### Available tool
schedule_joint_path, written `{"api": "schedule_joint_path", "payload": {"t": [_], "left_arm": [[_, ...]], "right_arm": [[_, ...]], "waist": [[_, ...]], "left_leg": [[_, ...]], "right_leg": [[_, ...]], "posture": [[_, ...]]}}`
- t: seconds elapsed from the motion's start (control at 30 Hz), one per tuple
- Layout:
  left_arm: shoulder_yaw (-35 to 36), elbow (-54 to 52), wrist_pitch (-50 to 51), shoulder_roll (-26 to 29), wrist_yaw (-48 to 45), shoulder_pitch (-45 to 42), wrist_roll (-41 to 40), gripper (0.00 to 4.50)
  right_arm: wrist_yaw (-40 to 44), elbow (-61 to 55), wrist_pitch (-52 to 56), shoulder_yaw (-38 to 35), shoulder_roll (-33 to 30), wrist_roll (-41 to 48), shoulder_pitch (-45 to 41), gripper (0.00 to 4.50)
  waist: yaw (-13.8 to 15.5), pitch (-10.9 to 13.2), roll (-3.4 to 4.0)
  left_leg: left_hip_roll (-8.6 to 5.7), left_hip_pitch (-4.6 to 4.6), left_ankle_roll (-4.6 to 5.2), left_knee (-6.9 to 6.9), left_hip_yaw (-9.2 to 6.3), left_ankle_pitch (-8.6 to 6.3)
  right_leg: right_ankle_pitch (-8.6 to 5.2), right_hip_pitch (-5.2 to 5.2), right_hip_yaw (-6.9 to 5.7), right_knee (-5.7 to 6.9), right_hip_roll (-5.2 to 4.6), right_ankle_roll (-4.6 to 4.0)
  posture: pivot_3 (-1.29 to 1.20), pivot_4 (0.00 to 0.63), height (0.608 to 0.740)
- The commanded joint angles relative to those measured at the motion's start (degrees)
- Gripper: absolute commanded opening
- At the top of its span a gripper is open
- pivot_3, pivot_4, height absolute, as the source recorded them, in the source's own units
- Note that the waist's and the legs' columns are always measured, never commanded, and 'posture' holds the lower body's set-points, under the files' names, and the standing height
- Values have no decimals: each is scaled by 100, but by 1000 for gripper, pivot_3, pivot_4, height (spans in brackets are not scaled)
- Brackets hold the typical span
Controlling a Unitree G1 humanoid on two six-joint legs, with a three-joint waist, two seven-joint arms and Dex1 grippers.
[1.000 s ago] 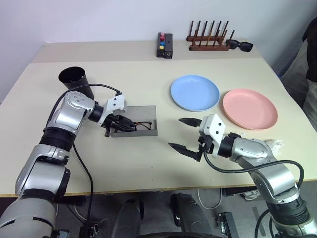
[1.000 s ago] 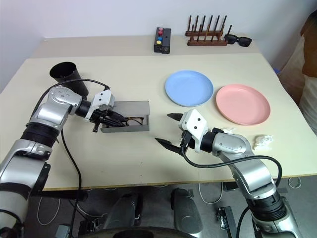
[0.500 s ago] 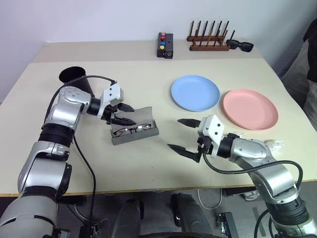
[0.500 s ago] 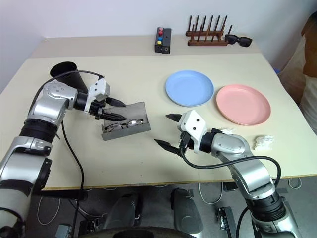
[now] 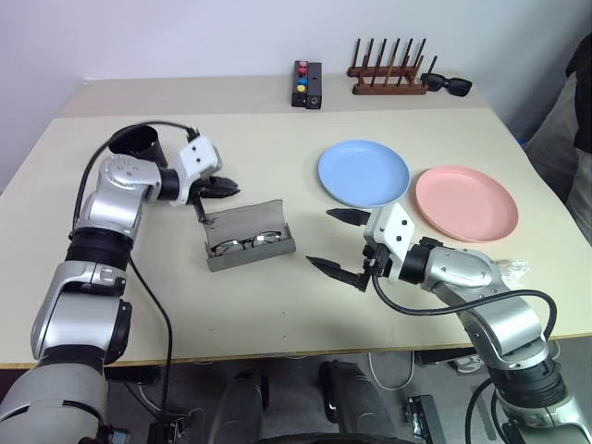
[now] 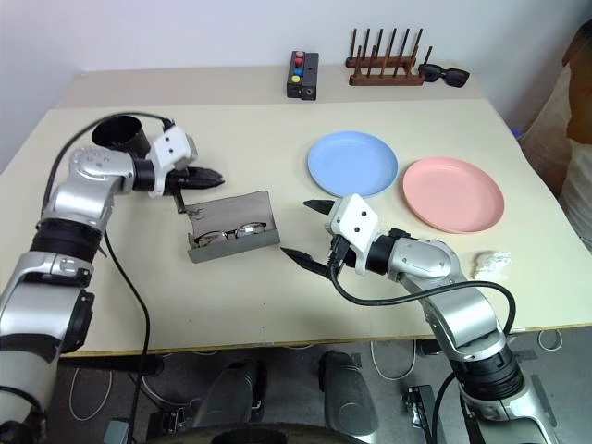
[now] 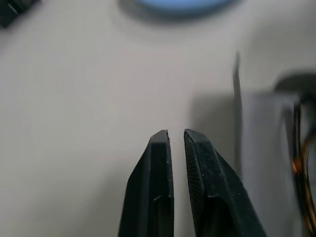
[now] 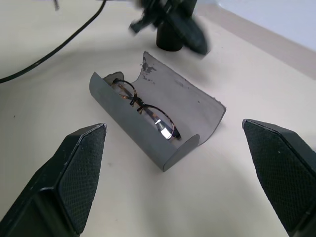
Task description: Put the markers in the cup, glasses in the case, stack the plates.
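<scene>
The left gripper [image 5: 225, 188] hangs above the beige tabletop [image 5: 277, 305], just beyond the far left corner of the grey felt-like hinged case [image 5: 250, 236]; its forearm reaches in from the left, bent at the elbow, fingers pointing right and slightly down. Its two black fingers [image 7: 160, 182] lie almost together with only a sliver between them, holding nothing. The case lies open near the middle of the table, its lid leaning back, and the thin dark-framed eyeglasses [image 8: 143, 111] rest inside it. The tall black tapered plastic cup [image 5: 137, 146] stands behind the left arm, on the far left. The right gripper [image 5: 337, 242] hovers right of the case, its arm coming from the near right with the fingers aimed left toward the case; its jaws are spread wide and empty. The round light blue plastic plate [image 5: 363, 172] and the salmon pink plate [image 5: 465, 203] lie side by side on the right, unstacked.
</scene>
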Motion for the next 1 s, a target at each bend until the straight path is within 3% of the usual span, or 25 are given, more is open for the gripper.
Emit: {"api": "schedule_joint_path", "payload": {"t": [0.03,0.43,0.7,1.0], "left_arm": [[-155,-576,-51,128,-147,193,131,316],[-139,-2449,1018,455,-992,1232,-581,316],[-77,-2772,1108,446,-565,1555,-517,316],[899,-2869,1174,-6,322,1394,-1280,316]], "right_arm": [[-27,-84,-138,-28,76,-6,-109,4500],[-69,-142,-91,-15,121,-5,-65,4500],[-45,-96,-99,6,143,-15,-74,4500],[-310,339,-218,-18,48,-506,-242,4500]], "waist": [[13,0,0],[-3,0,1],[3,-1,1],[7,0,1]], "left_leg": [[0,-1,0,0,-1,0],[2,1,0,0,0,0],[2,2,0,0,0,0],[2,1,0,1,-1,0]], "right_leg": [[0,0,-1,-1,0,0],[-1,0,0,1,-1,-2],[-1,1,0,0,-2,-2],[0,0,0,0,-2,-2]], "posture": [[0,150,735],[0,150,735],[0,150,735],[0,150,735]]}}
